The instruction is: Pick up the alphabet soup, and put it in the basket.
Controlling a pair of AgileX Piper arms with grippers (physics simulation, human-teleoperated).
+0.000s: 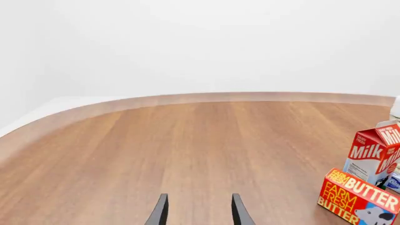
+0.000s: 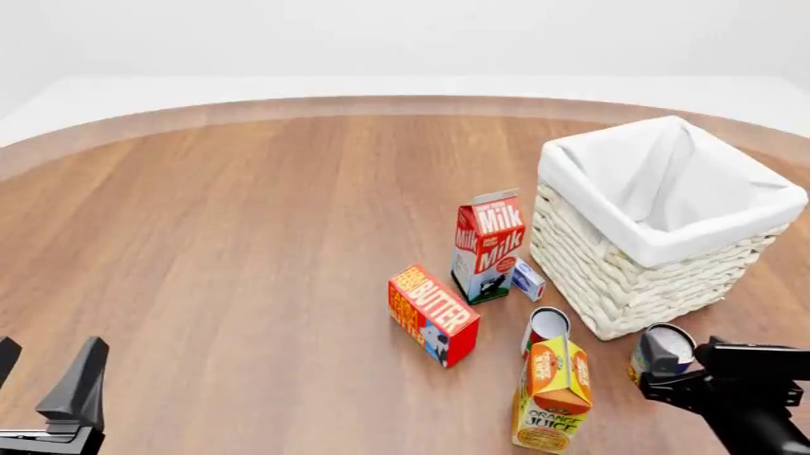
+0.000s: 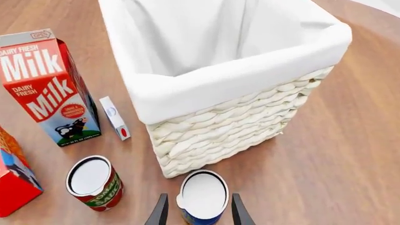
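The alphabet soup (image 3: 202, 194) is a small can with a blue label and a pale flat top, standing upright on the wooden table just in front of the basket's near corner. My right gripper (image 3: 198, 213) is open, with one finger on each side of the can and a small gap on both sides. In the front view the alphabet soup (image 2: 663, 353) sits at the tip of the right gripper (image 2: 677, 374). The basket (image 2: 633, 275) is white wicker with a cloth liner (image 3: 206, 89). My left gripper (image 2: 45, 374) is open and holds nothing, far to the left, with its fingertips (image 1: 161, 213) over bare wood.
A red-and-green labelled can (image 3: 93, 183) stands close beside the soup. A milk carton (image 2: 487, 245), a small white box (image 2: 526, 279), a butter box (image 2: 432, 315) and an orange juice carton (image 2: 552, 393) cluster left of the basket. The table's curved edge (image 2: 253, 109) runs along the back.
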